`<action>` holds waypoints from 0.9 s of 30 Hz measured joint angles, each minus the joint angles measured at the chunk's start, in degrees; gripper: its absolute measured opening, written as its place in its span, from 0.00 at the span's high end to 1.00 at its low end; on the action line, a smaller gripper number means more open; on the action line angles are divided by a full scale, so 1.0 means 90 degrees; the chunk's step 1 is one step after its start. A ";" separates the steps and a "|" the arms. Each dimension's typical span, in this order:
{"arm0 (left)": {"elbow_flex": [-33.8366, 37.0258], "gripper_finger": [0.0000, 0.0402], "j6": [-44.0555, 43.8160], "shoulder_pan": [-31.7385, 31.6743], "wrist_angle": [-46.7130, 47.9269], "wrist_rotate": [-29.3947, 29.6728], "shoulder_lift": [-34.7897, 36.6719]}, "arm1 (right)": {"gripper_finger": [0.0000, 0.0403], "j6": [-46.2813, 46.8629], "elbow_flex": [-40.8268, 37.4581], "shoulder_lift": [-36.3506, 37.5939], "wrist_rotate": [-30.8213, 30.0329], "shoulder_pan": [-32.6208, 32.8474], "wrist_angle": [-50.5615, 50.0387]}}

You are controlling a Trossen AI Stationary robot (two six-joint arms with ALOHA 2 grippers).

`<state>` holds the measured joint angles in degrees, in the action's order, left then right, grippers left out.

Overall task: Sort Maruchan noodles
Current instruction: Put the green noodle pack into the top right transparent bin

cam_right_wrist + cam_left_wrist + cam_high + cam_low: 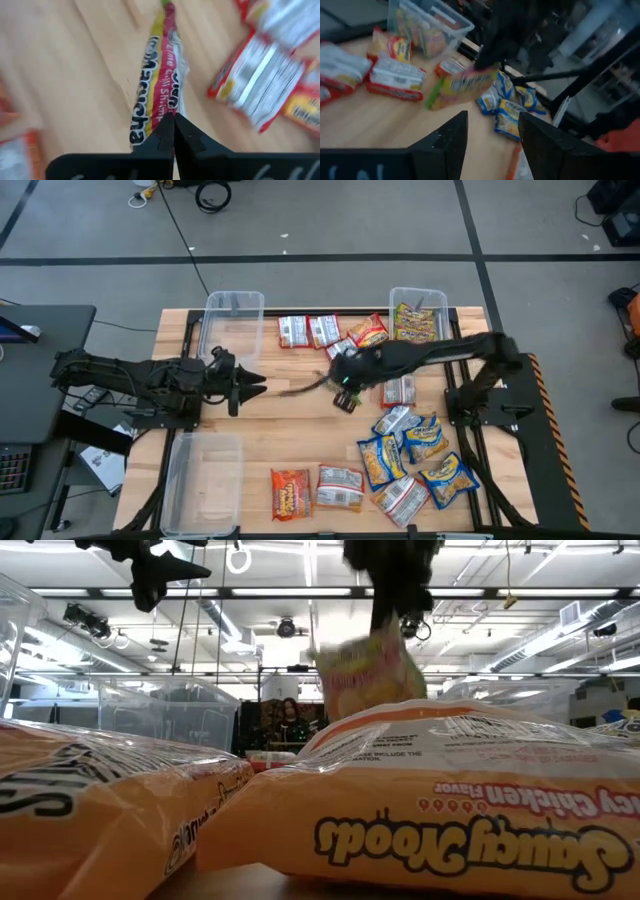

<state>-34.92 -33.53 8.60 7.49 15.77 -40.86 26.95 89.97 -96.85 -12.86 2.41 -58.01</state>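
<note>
My right gripper (342, 383) is over the middle of the table, shut on a green, yellow and pink Maruchan packet (300, 388), which shows edge-on in the right wrist view (160, 65). In the low view that packet (365, 670) hangs in the air. My left gripper (255, 387) waits open left of centre, pointing toward the held packet (462, 85). Other packets lie flat on the table: a far row (310, 330), a blue-and-yellow cluster (415, 450) near right, and orange ones (290, 492) at the near edge. My right gripper holds the packet by one end (167, 107), pinched between its two fingers (187, 135). The fingers lie along the packet's length, meeting it edge-on. The packet is lifted clear of the table and trails from the fingers toward the table's left.
Clear bins stand at the far left (235, 315), near left (205, 480) and far right (418, 298); the far-right one holds packets. A red-and-silver packet (400, 390) lies just right of my right gripper. Bare wood (290, 430) shows between the two arms.
</note>
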 joint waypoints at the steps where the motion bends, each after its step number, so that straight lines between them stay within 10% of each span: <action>1: 0.0000 0.55 0.0239 0.0000 0.0002 0.0005 0.0000 | 0.99 -0.0111 0.0000 0.0213 0.0040 -0.0062 0.0018; 15: 0.0000 0.55 0.0635 -0.0002 0.0003 0.0027 0.0000 | 1.00 -0.1807 -0.0004 0.2626 0.0821 -0.0609 -0.0250; 27: 0.0000 0.55 0.0634 -0.0002 0.0003 0.0027 0.0000 | 1.00 -0.4140 -0.0056 0.3754 0.2224 -0.2798 -0.1991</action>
<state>-34.92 -27.82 8.58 7.52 16.01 -40.86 -10.31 89.47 -63.06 7.16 -22.77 -75.92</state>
